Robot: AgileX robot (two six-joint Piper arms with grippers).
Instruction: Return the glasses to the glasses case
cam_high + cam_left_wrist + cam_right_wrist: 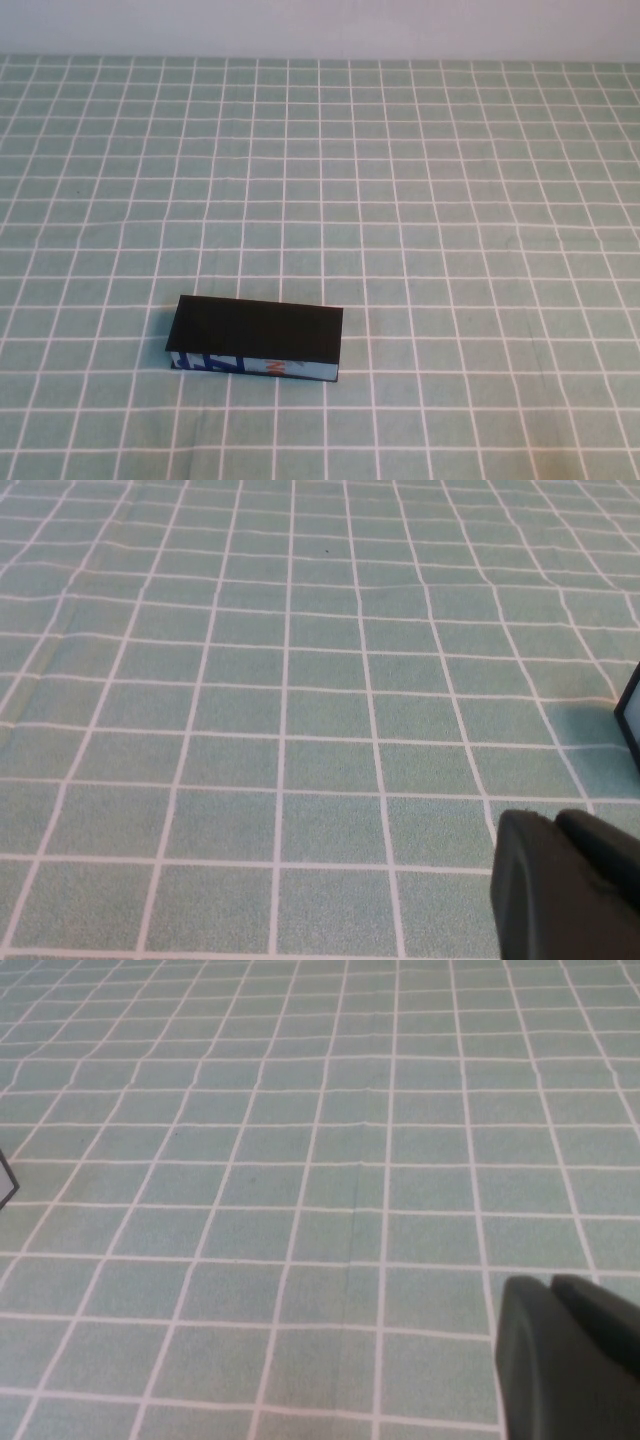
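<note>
The glasses case [257,338] lies on the table near the front, left of centre. Its flat black lid is down and its light-blue printed side faces the front. The glasses are out of view. Neither arm shows in the high view. My left gripper [553,820] is shut and empty, low over the cloth, with an edge of the case [630,715] off to one side. My right gripper [548,1285] is shut and empty over the cloth, with a corner of the case [5,1182] at the picture's edge.
A green cloth with a white grid [420,200] covers the whole table. A pale wall runs along the far edge [320,25].
</note>
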